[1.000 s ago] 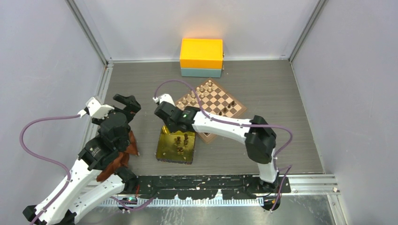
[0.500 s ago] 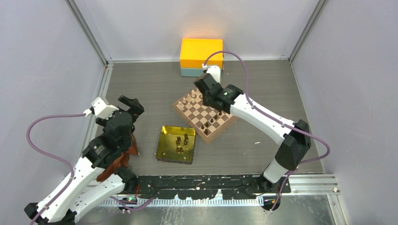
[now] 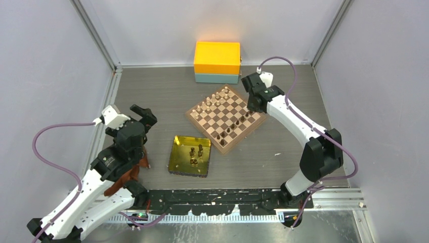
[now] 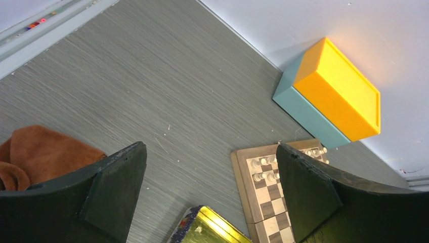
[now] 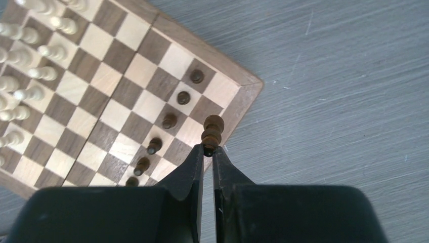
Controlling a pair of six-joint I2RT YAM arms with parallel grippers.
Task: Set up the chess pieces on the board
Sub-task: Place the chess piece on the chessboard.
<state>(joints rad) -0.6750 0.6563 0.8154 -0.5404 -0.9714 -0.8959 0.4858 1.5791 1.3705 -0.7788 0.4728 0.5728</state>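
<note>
The right end effector is pinched tight on one dark chess piece. Only the very tips hold it, by one end. In the right wrist view the piece sits over the edge of the board, close to one corner. I cannot tell if it touches the wood.

The board lies tilted like a diamond in the middle of the desk. A row of little dark pawns stands on it, one square in from the edge where the held piece is. On the far side of the board stand the pale pieces, lined up in two rows.

A shiny gold tray sits on the desk near the board, closer to the arms. A few more dark pieces are in it, some standing and close together.

The left end effector is wide open and holds nothing. It hangs over the left part of the desk, well away from the board. A brown cloth lies under that arm.

At the back of the desk, by the wall, is an orange box with a blue-green bottom part.
</note>
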